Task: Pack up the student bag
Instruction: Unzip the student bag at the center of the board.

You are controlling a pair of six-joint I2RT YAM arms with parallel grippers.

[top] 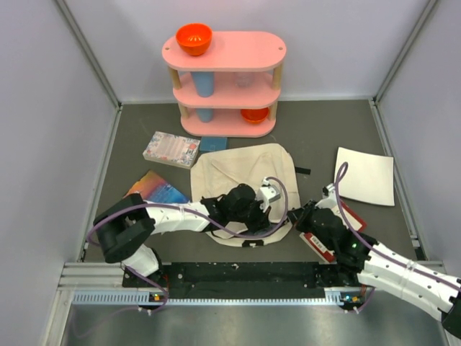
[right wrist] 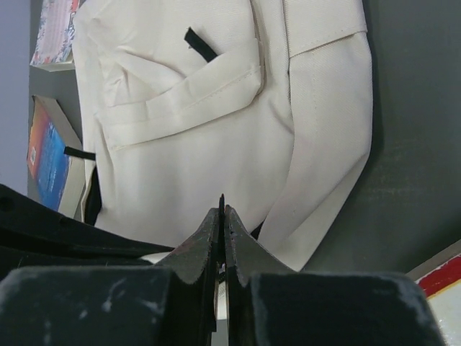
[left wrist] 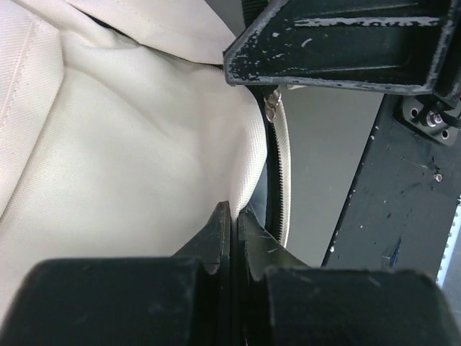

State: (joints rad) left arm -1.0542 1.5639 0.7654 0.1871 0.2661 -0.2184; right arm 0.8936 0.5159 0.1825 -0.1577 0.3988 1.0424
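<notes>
1. Top view: the student bag (top: 238, 169) lies flat in the middle of the dark desk (top: 324, 130).
   - The left arm (top: 173, 215) rises from its base at 7 o'clock and folds at the elbow. It runs low toward 3 o'clock, with the wrist tipped down.
   - The left fingers (top: 265, 213) sit at the bag's 5 o'clock corner.
   - The right arm (top: 392, 270) comes in from 4 o'clock, stretched low toward 10 o'clock.
   - The right fingers (top: 299, 216) reach the same corner, just beside the left ones.
   - A red-and-white flat thing (top: 324, 249) lies under the right wrist.
   - A white sheet (top: 365, 175) lies at 3 o'clock and a patterned book (top: 171, 149) at 10 o'clock.
   - A pink shelf (top: 223, 79) stands at 12 o'clock.

2. Left wrist view: the left fingers (left wrist: 225, 223) are pressed together with no gap.
   - Their tips rest against the bag's (left wrist: 130, 158) cream cloth.
   - The zipper (left wrist: 277, 180) runs just beside the tips, toward 1 o'clock.
   - I cannot tell whether any cloth is caught between the fingers.
   - The metal slider (left wrist: 272, 107) hangs just under a scuffed black wedge (left wrist: 338, 43) at 12 o'clock.

3. Right wrist view: the right fingers (right wrist: 216, 223) are closed tight and point to 12 o'clock over the bag's (right wrist: 216, 144) near edge.
   - Whether they pinch anything cannot be told.
   - The pocket flap (right wrist: 180, 101) lies toward 11 o'clock.
   - A colourful book (right wrist: 45, 155) lies at 9 o'clock.
</notes>
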